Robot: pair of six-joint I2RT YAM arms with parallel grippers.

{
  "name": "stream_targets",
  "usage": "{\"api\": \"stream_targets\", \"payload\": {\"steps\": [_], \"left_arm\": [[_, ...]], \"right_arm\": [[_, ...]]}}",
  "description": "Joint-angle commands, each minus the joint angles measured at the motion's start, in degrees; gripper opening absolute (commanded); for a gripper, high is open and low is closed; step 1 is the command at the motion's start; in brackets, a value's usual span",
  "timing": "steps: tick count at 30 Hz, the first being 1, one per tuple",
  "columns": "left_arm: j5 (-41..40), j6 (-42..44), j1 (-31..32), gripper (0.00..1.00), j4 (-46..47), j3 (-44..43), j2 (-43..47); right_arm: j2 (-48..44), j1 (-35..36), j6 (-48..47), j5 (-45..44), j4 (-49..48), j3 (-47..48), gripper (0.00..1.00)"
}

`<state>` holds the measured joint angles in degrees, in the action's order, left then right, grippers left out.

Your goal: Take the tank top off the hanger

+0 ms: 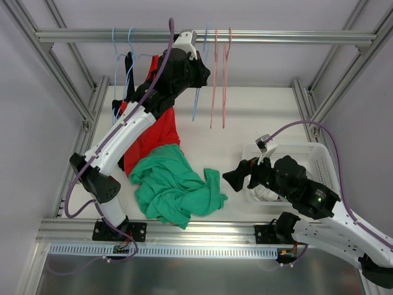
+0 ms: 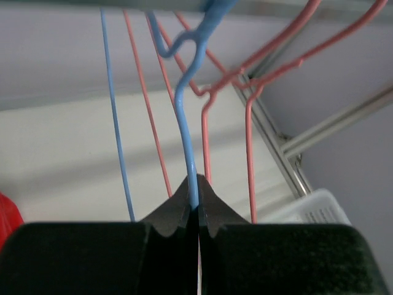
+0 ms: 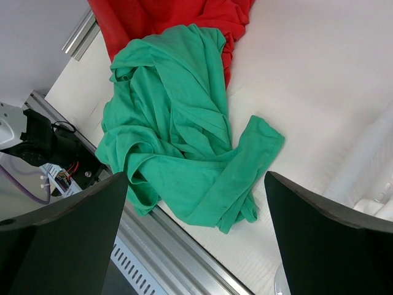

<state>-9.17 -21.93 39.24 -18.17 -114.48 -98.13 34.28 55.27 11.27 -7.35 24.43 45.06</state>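
Observation:
A green tank top (image 1: 175,187) lies crumpled on the table at the front left, off any hanger; it also shows in the right wrist view (image 3: 184,141). My left gripper (image 1: 200,76) is raised at the rail and is shut on the wire of a bare blue hanger (image 1: 197,103). In the left wrist view the gripper (image 2: 196,200) pinches that blue hanger (image 2: 187,135) just below its hook. My right gripper (image 1: 236,178) is open and empty, hovering right of the green top (image 3: 196,178).
A red garment (image 1: 156,135) hangs from the left of the rail (image 1: 276,37) down to the table, partly behind my left arm. Bare pink hangers (image 1: 220,80) and blue hangers (image 1: 116,61) hang on the rail. A white basket (image 1: 319,160) stands at the right.

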Motion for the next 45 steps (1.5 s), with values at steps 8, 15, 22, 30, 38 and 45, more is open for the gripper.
{"api": "stream_targets", "payload": {"steps": [8, 15, 22, 30, 38, 45], "left_arm": [[3.3, -7.6, -0.9, 0.00, 0.6, 4.8, -0.5], [0.9, -6.6, -0.8, 0.50, 0.6, 13.5, 9.0], [-15.2, -1.7, -0.9, 0.99, 0.1, 33.2, 33.5], [-21.2, 2.8, -0.9, 0.99, -7.7, 47.1, 58.0], [-17.0, 8.7, -0.9, 0.99, -18.9, 49.2, 67.7], [-20.7, 6.7, -0.9, 0.99, -18.6, 62.7, 78.6]], "right_arm": [[2.3, 0.2, -1.2, 2.5, -2.3, -2.1, 0.99], [13.2, 0.6, -4.7, 11.4, -9.4, -2.3, 0.99], [29.2, 7.2, -8.5, 11.2, -17.3, 0.6, 1.00], [59.9, 10.4, -13.6, 11.6, -17.3, 17.9, 0.99], [75.3, 12.6, -11.9, 5.5, -16.3, 26.0, 0.99], [67.0, 12.8, -11.4, 6.7, -28.0, 13.8, 0.06]]}}
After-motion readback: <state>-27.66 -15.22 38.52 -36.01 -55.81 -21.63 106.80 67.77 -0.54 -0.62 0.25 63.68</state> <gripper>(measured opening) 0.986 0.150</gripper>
